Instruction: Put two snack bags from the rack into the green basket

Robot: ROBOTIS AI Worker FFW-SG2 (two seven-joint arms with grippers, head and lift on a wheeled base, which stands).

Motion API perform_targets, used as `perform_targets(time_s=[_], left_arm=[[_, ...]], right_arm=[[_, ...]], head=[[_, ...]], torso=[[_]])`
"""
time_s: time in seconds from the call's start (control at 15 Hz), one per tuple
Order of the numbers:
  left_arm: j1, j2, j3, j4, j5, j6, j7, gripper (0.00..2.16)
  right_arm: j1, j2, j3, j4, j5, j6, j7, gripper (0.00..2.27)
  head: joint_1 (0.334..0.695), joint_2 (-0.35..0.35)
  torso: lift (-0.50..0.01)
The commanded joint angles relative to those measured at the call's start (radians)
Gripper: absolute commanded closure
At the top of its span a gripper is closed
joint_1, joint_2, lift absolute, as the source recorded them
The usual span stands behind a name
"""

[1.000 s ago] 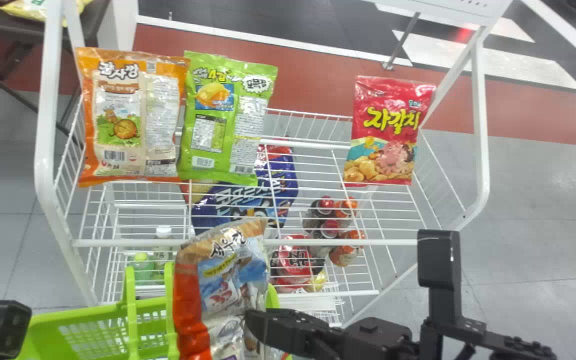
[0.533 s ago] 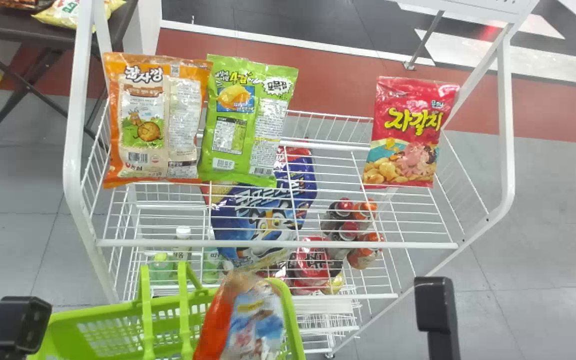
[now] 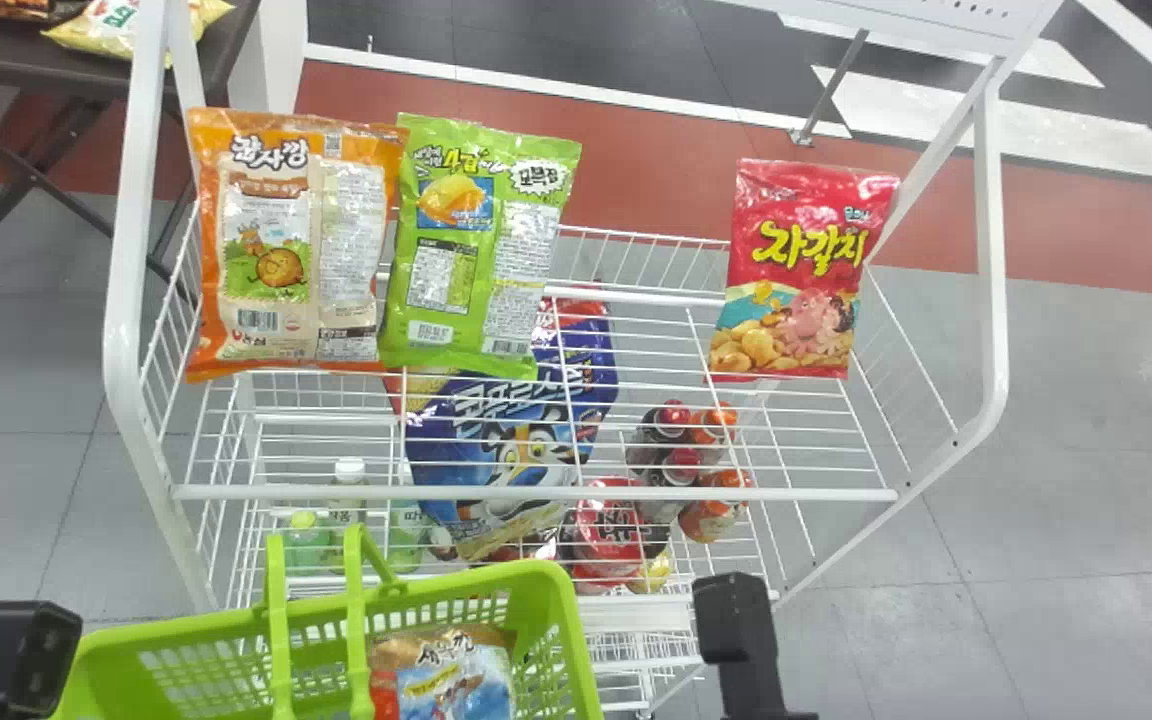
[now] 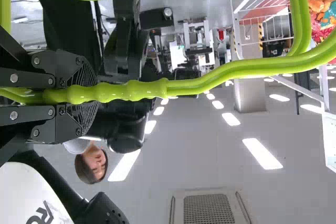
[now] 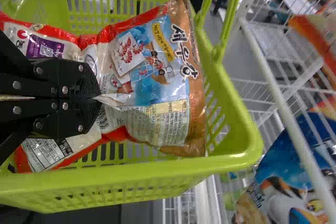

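Unloading rack (image 3: 536, 493): orange bag (image 3: 346, 250) and green bag (image 3: 481, 250) are held side by side on the upper tier; red bag (image 3: 801, 270) is set well apart, towards the right end.
Green basket (image 5: 252, 145): placed at the rack's near side, steadied by its handle (image 4: 210, 80).
Red-edged bag (image 5: 152, 77): contained within the basket rim, creased, not yet freed. One bag is counted inside; anything under it cannot be made out.
Left gripper (image 4: 94, 94): closed around the handle, parked at the basket.
Right gripper (image 5: 98, 98): positioned over the basket, a fold of the red-edged bag pinched between its fingertips.
Step in hand: judged as the placing of a bag, release pending; whether first or second cannot be told.
Next move: fingers to be parted, fold let go, gripper to be raised clear without the bag being dragged up or the rim being knocked. If another bag is due, one is to be picked from the upper tier.
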Motion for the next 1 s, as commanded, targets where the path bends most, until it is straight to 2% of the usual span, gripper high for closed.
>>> perform_targets(time_s=[0.0,0.07,0.47,0.6,0.67,0.8,0.93], left_arm=[[-0.002,0.0,0.0,-0.001,0.0,0.001,0.0,1.19],[-0.003,-0.001,0.0,-0.001,-0.002,0.001,0.002,1.19],[-0.006,0.003,0.002,0.0,-0.003,0.001,0.0,1.19],[-0.006,0.005,0.003,-0.001,-0.002,0.001,-0.002,1.19],[-0.005,0.005,0.003,-0.001,-0.002,0.001,-0.002,1.19],[0.002,0.006,0.003,-0.006,-0.002,0.001,-0.005,1.19],[0.009,0.006,0.003,-0.014,-0.002,0.001,-0.008,1.19]], right_arm=[[-0.023,-0.01,0.018,0.018,0.009,0.008,0.0,0.77],[-0.019,-0.01,0.013,-0.01,0.009,0.008,0.001,0.0],[-0.013,-0.009,-0.047,-0.11,-0.003,0.008,0.044,0.08],[0.04,-0.007,-0.091,-0.116,0.006,0.008,0.135,0.09],[0.069,-0.007,-0.108,-0.116,0.023,-0.126,0.179,0.09],[0.064,-0.006,-0.154,-0.111,0.052,-0.337,0.199,0.09],[0.012,-0.007,-0.155,-0.056,0.172,-0.549,0.211,0.09]], head=[[0.695,-0.301],[0.695,-0.298],[0.695,-0.291],[0.695,-0.297],[0.695,-0.297],[0.695,-0.32],[0.695,-0.35]], torso=[[-0.003],[-0.003],[-0.003],[-0.003],[-0.003],[-0.003],[-0.003]])
